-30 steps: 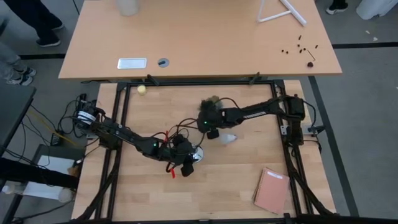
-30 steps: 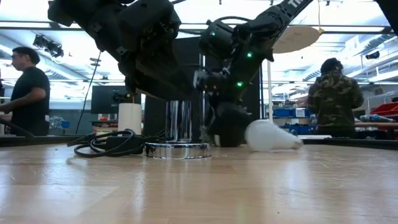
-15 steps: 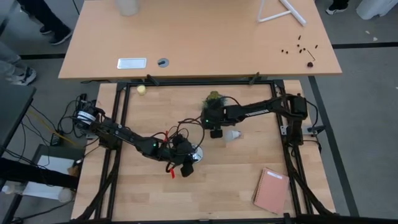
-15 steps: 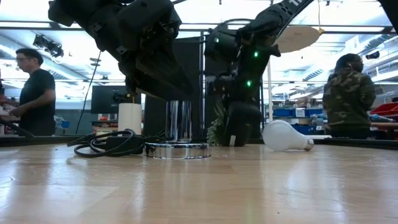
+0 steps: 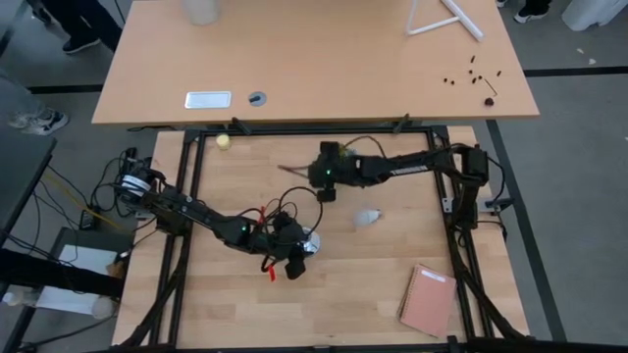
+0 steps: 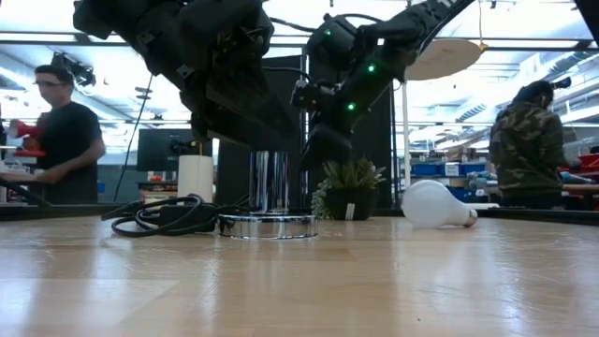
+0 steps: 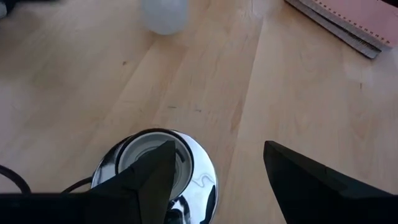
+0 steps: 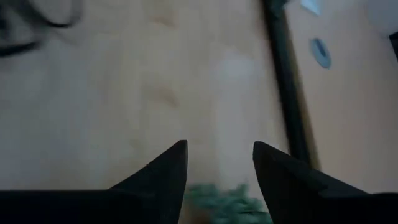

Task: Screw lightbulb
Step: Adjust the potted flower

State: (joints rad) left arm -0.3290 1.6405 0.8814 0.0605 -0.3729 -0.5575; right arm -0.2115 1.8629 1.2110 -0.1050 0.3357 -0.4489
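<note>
The white frosted lightbulb (image 5: 368, 217) lies on its side on the wooden table, right of the middle; it also shows in the low view (image 6: 432, 205) and the left wrist view (image 7: 165, 12). The round silver socket disc (image 5: 308, 242) stands upright on the table (image 6: 269, 225). My left gripper (image 7: 217, 152) is open right at the socket (image 7: 155, 163), one finger in front of its rim, the other clear to its side. My right gripper (image 8: 219, 149) is open and empty, raised above the table (image 6: 314, 157), up-table of the bulb (image 5: 322, 194). My left gripper has one finger (image 7: 149, 177) in front of the socket's near rim (image 7: 198, 163). I cannot tell whether it touches. The other finger stands apart from the socket.
A pink notebook (image 5: 429, 299) lies near the front right. A coil of black cord (image 6: 164, 215) lies beside the socket. A small potted plant (image 6: 348, 187) stands behind, below my right gripper. A pale yellow cylinder stands far left. People stand beyond the table.
My right gripper has risen from the table beside the bulb and gone toward the far and left edges, tipping up. The bulb stays on the table and has rolled a little toward the right edge.
</note>
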